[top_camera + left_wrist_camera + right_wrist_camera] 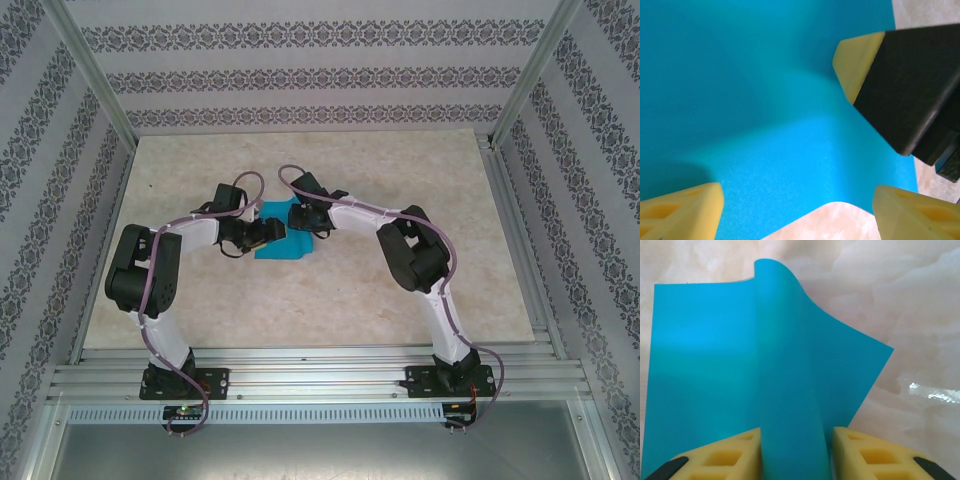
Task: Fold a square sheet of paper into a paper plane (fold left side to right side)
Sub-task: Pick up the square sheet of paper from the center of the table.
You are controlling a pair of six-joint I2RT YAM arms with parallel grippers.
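Note:
The square sheet of paper (283,247) lies cyan-blue on the table's middle, between both grippers. In the right wrist view a curled-up fold of the sheet of paper (790,390) rises between my right gripper's (796,445) yellow pads and touches both, while the rest lies flat. From above, the right gripper (298,219) is at the sheet's far right corner. My left gripper (270,234) hovers over the sheet's left part. Its jaws (797,212) stand wide apart above the paper (765,100) with nothing between them. The right gripper's fingertip (857,62) shows ahead of it.
The beige marbled table (400,320) has free room all round the sheet. Patterned walls and aluminium posts (95,75) close in the sides and back. A metal rail (320,365) runs along the near edge by the arm bases.

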